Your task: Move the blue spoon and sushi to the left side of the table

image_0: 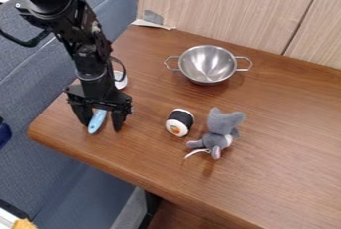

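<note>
Your hand [100,126] is released and stands around the blue spoon [97,121] at left; the sushi [180,122] is more to the right.

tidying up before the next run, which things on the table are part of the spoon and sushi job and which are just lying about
Part of the job:
- blue spoon, between the fingers of the open hand
- sushi

Just lying about:
- metal bowl
- grey plush toy
- white item, partly hidden
</note>
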Motion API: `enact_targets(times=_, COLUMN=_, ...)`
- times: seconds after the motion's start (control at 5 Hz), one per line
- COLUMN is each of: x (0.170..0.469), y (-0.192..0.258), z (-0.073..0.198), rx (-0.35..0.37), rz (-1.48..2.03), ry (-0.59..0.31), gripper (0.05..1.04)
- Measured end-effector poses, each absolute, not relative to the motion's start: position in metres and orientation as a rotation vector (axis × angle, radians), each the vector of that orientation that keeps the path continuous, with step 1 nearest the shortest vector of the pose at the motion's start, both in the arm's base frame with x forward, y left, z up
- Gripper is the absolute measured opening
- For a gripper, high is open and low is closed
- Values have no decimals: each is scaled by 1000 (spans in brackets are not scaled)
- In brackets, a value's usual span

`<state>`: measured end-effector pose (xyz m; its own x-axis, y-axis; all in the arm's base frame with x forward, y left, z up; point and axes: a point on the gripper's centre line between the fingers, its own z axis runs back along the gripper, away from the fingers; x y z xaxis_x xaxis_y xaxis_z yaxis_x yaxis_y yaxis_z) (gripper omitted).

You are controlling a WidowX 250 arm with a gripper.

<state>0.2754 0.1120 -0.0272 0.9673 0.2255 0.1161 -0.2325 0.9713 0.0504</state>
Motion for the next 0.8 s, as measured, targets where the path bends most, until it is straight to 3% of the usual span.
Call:
enact_targets(times=0.2, x=281, y=116, z=-29, rx=88, rz=229, ry=-122, gripper=969)
enact_targets(times=0.6, x=281, y=112, z=-28, rx=121, rz=233, ry=-135, gripper=419)
enact_targets(times=0.8, x=279, y=112, z=-28, rx=127, rz=243, ry=-136, gripper=323)
